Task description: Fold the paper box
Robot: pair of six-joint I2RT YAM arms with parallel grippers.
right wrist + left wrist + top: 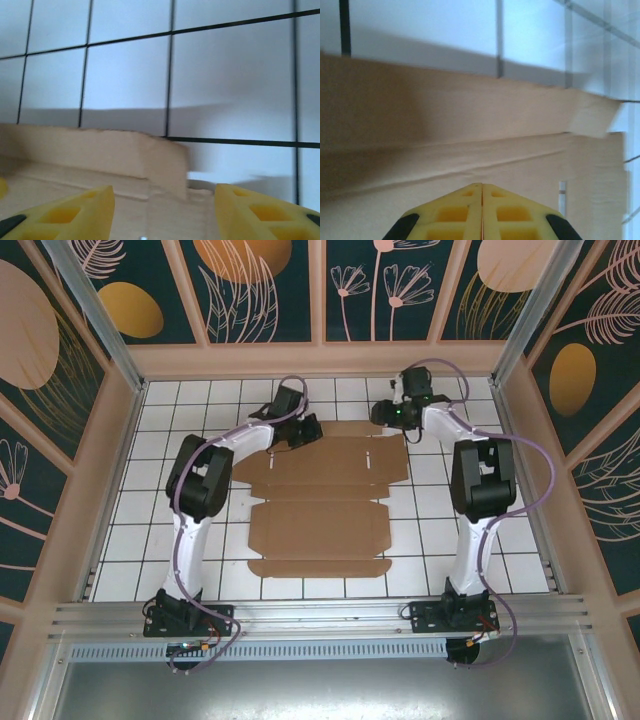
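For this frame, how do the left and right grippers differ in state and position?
The left gripper has its yellow fingers pressed together with nothing between them. The right gripper has its fingers set well apart. The left gripper sits over the far left part of the paper box, while the right gripper sits at its far right corner. Both have yellow fingers, and both are at the box's far edge.

White tiled table (420, 540), flat paper box (320, 530) lying centered
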